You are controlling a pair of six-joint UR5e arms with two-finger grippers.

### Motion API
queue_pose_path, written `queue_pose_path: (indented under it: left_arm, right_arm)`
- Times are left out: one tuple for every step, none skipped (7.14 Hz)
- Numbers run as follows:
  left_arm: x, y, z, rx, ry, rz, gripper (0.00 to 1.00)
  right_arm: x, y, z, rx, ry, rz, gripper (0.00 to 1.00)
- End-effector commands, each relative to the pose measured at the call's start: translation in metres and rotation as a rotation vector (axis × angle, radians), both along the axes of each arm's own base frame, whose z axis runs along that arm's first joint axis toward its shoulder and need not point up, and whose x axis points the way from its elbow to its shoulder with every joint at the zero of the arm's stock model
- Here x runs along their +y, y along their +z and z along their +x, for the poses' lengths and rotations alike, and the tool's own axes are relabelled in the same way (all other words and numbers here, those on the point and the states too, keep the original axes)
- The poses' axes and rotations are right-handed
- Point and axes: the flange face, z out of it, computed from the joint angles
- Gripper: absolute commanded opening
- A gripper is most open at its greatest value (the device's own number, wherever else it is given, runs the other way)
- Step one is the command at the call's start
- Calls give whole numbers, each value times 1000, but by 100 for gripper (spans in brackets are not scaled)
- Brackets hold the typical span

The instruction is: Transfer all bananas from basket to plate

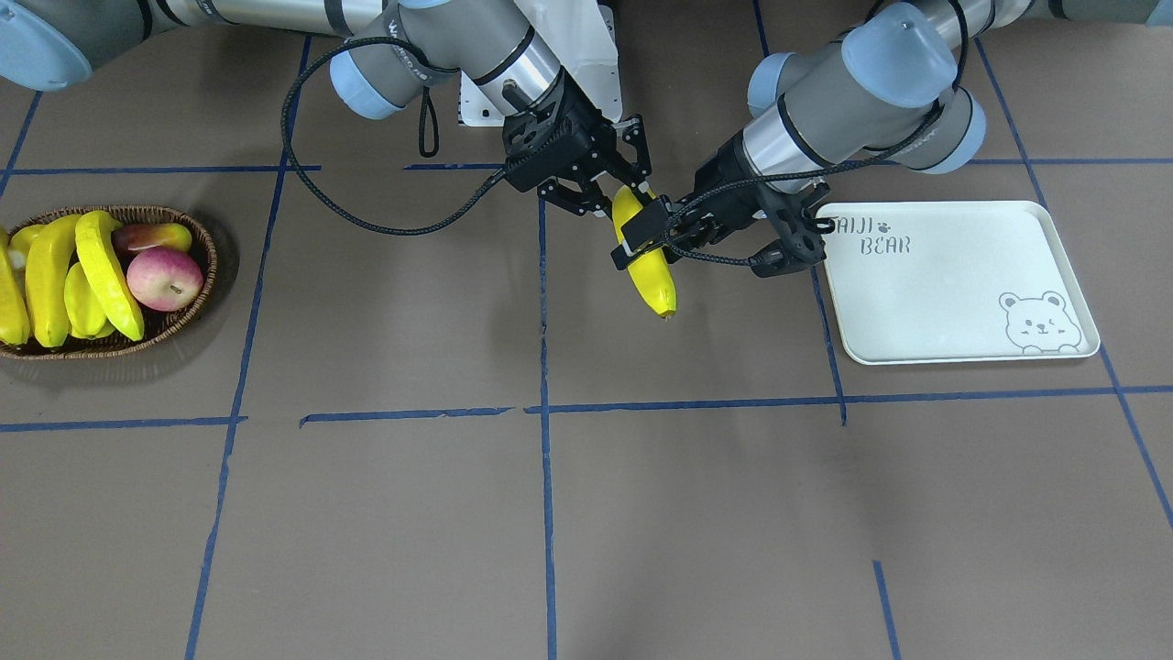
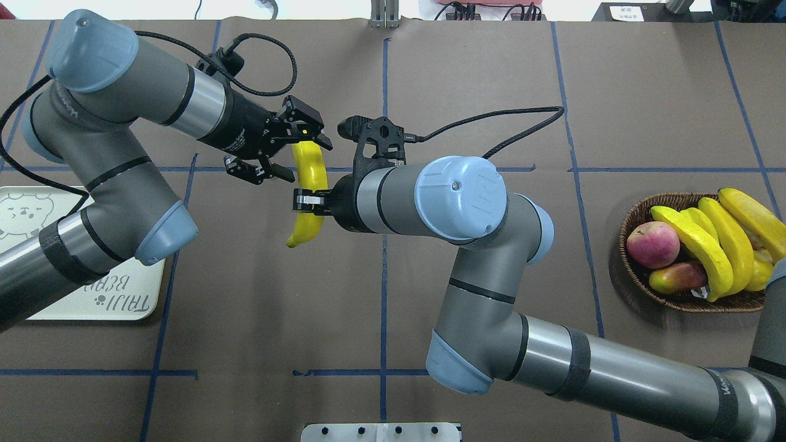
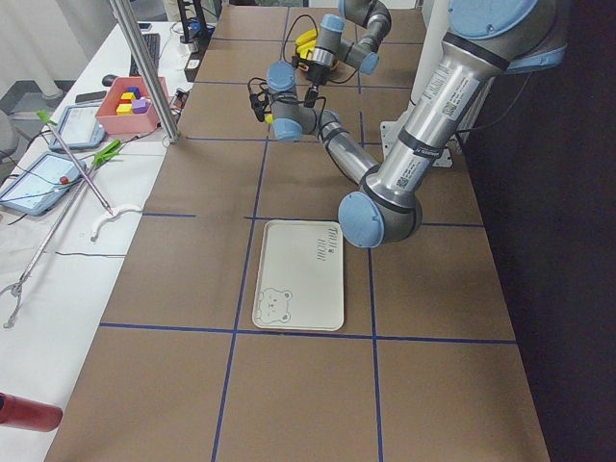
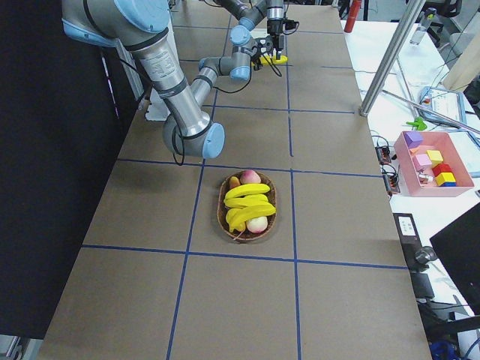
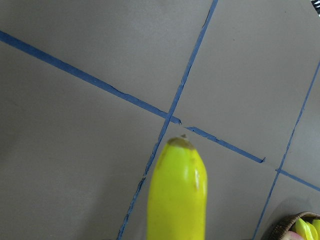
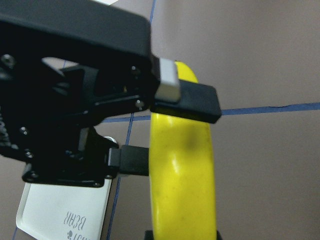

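right tool (image 2: 309,204): pinching the banana (image 2: 301,232) in mid-air, near the plate (image 1: 944,284).
left tool (image 2: 309,162): straddles the same banana; pressing or not, cannot tell.
risk: an early right release likely drops it short of the plate.

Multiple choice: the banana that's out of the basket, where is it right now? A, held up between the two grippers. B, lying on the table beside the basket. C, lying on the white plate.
A: the right gripper is clamped on the middle of the banana, between the basket and the plate. The left gripper straddles its upper end.
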Motion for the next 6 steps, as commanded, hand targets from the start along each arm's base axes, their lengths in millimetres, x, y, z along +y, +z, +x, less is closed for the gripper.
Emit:
queue_pose_path:
  left_arm:
    - [1,1,1,-1,2,-1,28]
    - [1,1,1,-1,1,-1,9]
    - [1,2,1,-2,1,0,0]
    - [1,3,1,-3,1,-2,0]
    - [1,4,1,-4,1,-3,0]
    - [1,4,0,-3,0,0,0]
  right_arm:
    - [1,-2,1,-5,0,2,9]
    - [0,-4,2,-7,1,4,12]
    - [0,-5,2,-10,2,1,27]
    - [0,-5,2,-9,2,-2,74]
    - [0,-5,2,-11,2,-7,98]
    - [0,-6,3,-12,2,-6,99]
